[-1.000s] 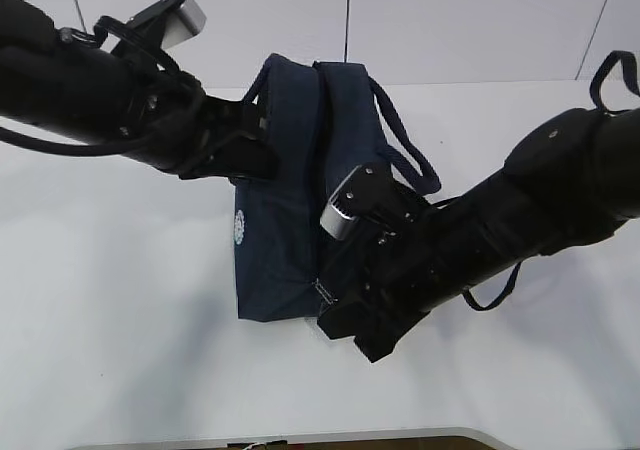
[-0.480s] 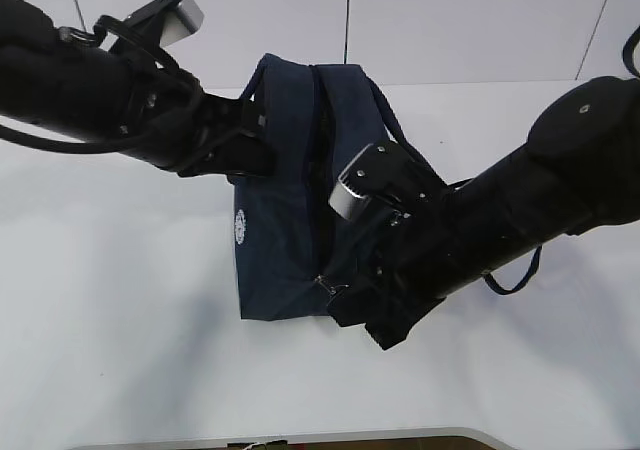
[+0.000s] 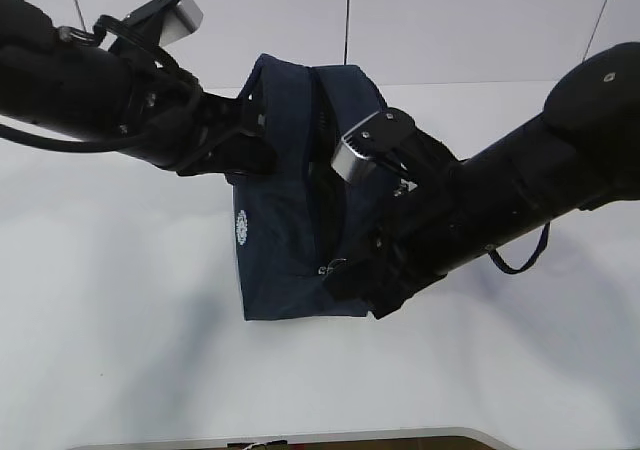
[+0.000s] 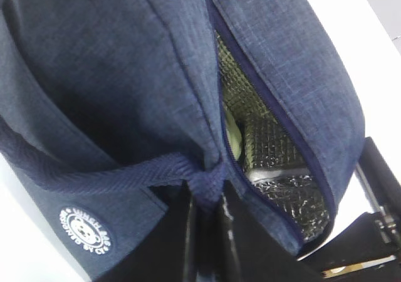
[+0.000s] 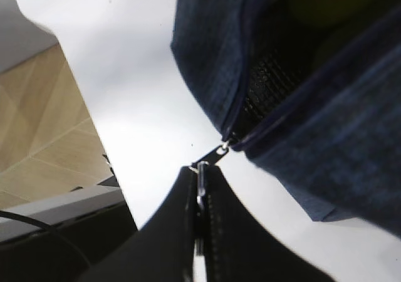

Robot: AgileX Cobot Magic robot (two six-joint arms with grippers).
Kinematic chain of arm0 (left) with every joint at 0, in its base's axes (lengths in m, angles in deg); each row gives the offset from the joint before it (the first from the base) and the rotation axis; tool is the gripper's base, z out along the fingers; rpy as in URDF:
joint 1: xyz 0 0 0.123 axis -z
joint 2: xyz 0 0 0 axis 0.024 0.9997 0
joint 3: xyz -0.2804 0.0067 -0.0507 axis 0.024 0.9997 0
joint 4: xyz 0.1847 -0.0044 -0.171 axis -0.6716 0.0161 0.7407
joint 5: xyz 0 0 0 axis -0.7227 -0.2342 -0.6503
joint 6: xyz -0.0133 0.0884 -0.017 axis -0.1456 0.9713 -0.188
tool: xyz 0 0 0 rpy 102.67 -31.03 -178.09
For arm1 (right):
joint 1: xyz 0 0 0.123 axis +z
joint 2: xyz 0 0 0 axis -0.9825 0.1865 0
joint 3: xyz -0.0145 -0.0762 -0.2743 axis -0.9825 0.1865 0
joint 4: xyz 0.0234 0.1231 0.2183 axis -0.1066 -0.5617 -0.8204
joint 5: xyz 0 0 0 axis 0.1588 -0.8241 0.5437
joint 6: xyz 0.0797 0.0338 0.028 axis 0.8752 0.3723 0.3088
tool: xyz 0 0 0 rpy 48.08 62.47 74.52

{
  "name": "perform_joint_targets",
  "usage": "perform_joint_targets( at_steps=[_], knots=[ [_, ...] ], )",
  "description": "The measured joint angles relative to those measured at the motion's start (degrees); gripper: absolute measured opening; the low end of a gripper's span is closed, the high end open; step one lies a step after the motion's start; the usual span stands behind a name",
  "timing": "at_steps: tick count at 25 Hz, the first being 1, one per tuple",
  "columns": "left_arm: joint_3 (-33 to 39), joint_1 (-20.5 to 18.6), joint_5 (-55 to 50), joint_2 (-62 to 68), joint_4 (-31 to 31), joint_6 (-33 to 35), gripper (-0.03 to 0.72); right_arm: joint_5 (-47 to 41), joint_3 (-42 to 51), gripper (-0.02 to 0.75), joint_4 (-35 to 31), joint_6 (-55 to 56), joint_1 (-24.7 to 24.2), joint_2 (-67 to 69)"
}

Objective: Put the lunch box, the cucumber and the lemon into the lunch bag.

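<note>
The dark navy lunch bag [image 3: 290, 220] stands on the white table between my two arms. My left gripper [image 4: 207, 197] is shut on one of its loop handles [image 4: 125, 175] at the bag's left side. My right gripper [image 5: 200, 175] is shut on the metal ring pull [image 5: 202, 169] of the zipper at the bag's near end. The opening is partly unzipped and shows the silver foil lining [image 4: 276, 169]. A pale green piece [image 4: 232, 135] shows inside; I cannot tell which item it is. The cucumber and lemon are hidden.
The white table [image 3: 120, 300] runs all round the bag. A second loop handle [image 3: 520, 260] hangs out on the right under my right arm. The table's near edge [image 5: 94, 131] and wooden floor show in the right wrist view.
My right gripper has moved up and away from the front edge with the zipper pull in it. The bag's slit now shows open wider. My left arm has held still.
</note>
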Motion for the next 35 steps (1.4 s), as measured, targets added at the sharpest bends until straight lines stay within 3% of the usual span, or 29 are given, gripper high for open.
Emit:
perform_joint_targets(
  at_steps=[10, 23, 35],
  knots=[
    [0.0, 0.0, 0.3, 0.0, -0.3, 0.0, -0.001, -5.5, -7.4, 0.005, 3.6, 14.9, 0.0, 0.0],
    [0.0, 0.0, 0.3, 0.0, -0.4, 0.0, -0.001, -15.2, -20.9, 0.005, 24.0, 36.9, 0.0, -1.0],
    [0.0, 0.1, 0.3, 0.0, 0.0, 0.0, -0.002, -21.4, -25.8, 0.005, 27.3, 42.3, 0.0, 0.1]
  ],
)
